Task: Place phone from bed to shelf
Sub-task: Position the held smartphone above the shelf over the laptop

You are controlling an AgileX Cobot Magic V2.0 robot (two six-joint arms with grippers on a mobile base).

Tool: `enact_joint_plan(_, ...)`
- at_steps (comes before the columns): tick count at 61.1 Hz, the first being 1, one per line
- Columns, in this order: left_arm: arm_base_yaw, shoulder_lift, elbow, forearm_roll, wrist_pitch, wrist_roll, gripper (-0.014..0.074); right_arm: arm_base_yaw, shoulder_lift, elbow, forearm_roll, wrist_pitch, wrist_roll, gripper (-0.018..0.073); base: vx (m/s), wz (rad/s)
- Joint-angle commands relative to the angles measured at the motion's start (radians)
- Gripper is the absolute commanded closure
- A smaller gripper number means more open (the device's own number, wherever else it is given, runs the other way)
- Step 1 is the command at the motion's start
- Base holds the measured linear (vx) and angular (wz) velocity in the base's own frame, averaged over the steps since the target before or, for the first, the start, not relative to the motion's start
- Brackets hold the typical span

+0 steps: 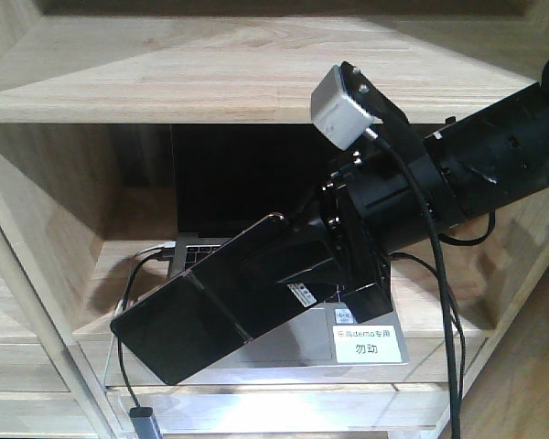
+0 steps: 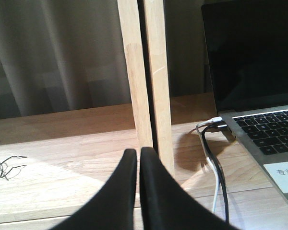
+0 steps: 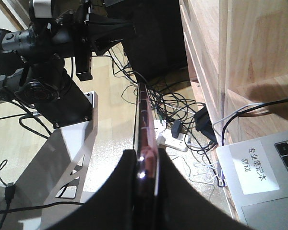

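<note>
Nearest the lens in the right wrist view, the fingers (image 3: 110, 203) of the right gripper (image 3: 145, 160) are clenched on the phone (image 3: 143, 120), which is seen edge-on as a thin dark strip with a pinkish rim running away from the grip. In the front view the same gripper holds the phone by its upper part, so that the glossy slab is tilted with its free end down and to the left and its crease shows across the middle. The slab hangs before the open compartment of the shelf (image 1: 210, 91), over the near edge of the grey laptop (image 1: 247, 174) that occupies that compartment. Whether it touches the laptop or the board cannot be told. A white label (image 1: 368, 346) on the laptop's palm rest lies just beside the grip, and cables (image 1: 128, 366) trail from the laptop's left side over the shelf edge. The left gripper (image 2: 138, 160) has its fingers pressed together on nothing and points toward two pale wooden uprights (image 2: 144, 72) beside the laptop. The bed appears in no view. Judged progress: pick-up and carry are done, since the phone is at the shelf. What is left is to find bare board beside or before the laptop, lower the slab flat, open the fingers and draw the arm back.
</note>
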State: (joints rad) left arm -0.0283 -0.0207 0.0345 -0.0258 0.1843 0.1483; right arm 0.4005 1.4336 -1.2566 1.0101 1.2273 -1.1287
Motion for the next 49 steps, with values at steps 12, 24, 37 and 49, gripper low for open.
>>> enact_joint_plan(12, -0.003, -0.004, -0.023, -0.009, -0.072, -0.006, 0.0595, -0.002, -0.038, -0.026, 0.08, 0.058, 0.003, 0.0561, 0.0, 0.0)
enact_joint_plan(24, -0.003, -0.004, -0.023, -0.009, -0.072, -0.006, 0.0595, -0.002, -0.038, -0.026, 0.08, 0.057, 0.003, 0.0561, 0.0, 0.0)
enact_joint_plan(37, -0.003, -0.004, -0.023, -0.009, -0.072, -0.006, 0.0595, -0.002, -0.038, -0.026, 0.08, 0.052, 0.006, 0.0561, 0.0, 0.0)
enact_joint_plan(49, -0.003, -0.004, -0.023, -0.009, -0.072, -0.006, 0.0595, -0.002, -0.038, -0.027, 0.09, 0.049, 0.021, 0.0561, 0.0, 0.0)
